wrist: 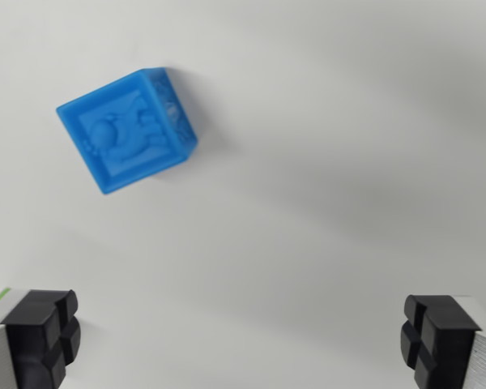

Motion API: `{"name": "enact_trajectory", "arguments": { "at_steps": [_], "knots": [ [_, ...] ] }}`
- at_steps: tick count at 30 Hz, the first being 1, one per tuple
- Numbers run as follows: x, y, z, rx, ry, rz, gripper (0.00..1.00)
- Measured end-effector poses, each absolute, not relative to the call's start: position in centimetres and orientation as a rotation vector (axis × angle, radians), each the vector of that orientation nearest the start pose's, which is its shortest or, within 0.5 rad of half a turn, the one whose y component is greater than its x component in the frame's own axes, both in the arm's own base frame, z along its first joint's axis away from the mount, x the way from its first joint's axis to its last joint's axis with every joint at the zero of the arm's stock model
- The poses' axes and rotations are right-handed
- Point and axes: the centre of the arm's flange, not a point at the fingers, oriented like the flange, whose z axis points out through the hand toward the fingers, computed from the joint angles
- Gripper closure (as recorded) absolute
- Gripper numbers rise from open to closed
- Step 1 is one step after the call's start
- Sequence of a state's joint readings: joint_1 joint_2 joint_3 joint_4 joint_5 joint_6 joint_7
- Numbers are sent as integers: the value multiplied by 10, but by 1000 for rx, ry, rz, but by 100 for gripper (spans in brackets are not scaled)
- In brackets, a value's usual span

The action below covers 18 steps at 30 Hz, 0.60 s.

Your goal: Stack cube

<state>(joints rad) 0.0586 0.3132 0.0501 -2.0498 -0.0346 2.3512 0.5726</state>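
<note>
The blue cube point(127, 130) sits on the white bench point(324, 162) toward the wrist view's upper left, turned at an angle to the gripper point(243, 340), whose jaws stand spread wide and empty. It looks like light, rigid plastic with embossed faces — probably not slippery. Best taken across two opposite flat sides, once the wrist turns to match its tilt

Blue cube point(128, 130) on white table point(324, 162); claw point(239, 340) spread wide, empty.
</note>
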Motion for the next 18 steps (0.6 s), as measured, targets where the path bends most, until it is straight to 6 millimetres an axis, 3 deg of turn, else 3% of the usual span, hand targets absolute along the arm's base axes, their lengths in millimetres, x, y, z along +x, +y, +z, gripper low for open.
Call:
{"name": "enact_trajectory", "arguments": {
  "at_steps": [18],
  "knots": [
    [587,108,223,-3127,346,12,0]
  ]
}}
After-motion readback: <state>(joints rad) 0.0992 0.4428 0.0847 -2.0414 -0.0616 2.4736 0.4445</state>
